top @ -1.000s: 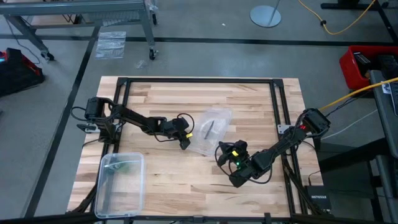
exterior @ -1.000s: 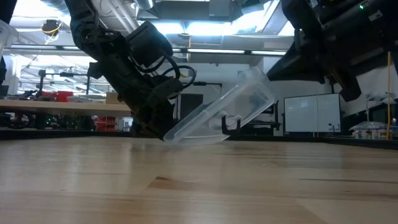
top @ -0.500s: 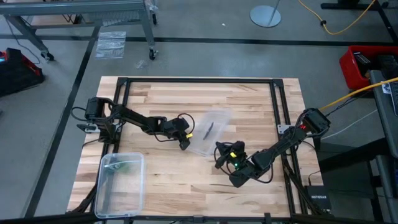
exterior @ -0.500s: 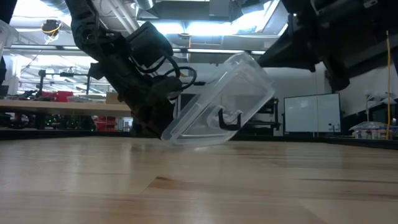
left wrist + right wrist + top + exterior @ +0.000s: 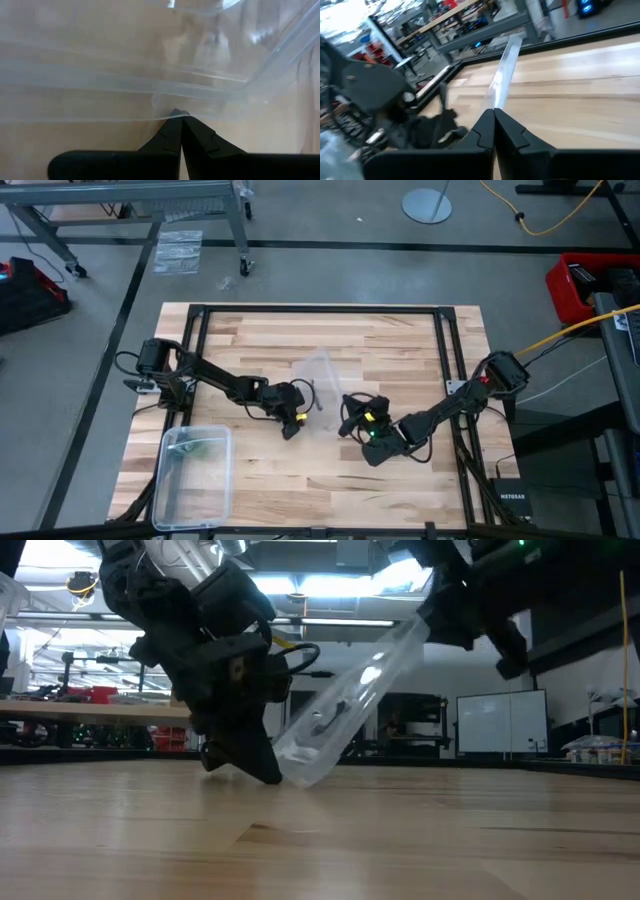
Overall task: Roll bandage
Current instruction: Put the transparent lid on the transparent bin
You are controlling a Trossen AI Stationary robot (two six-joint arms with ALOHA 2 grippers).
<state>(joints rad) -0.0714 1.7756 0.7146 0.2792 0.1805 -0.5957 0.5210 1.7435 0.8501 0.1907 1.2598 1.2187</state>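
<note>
the left gripper (image 5: 291, 429) and right gripper (image 5: 347, 412), fingers pinched closed, each grip an edge of a clear plastic lid (image 5: 318, 376) tilted above the table (image 5: 400, 340) centre. the green bandage (image 5: 203, 446) lies in the clear box (image 5: 195, 476), near left.

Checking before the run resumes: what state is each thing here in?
Clear lid: tilted, off the box, pinched at two edges.
Left gripper: shut on the lid's lower edge.
Right gripper: shut on its upper edge.
Clear box: open, on the table.
Bandage: green, inside the box, not held.
</note>
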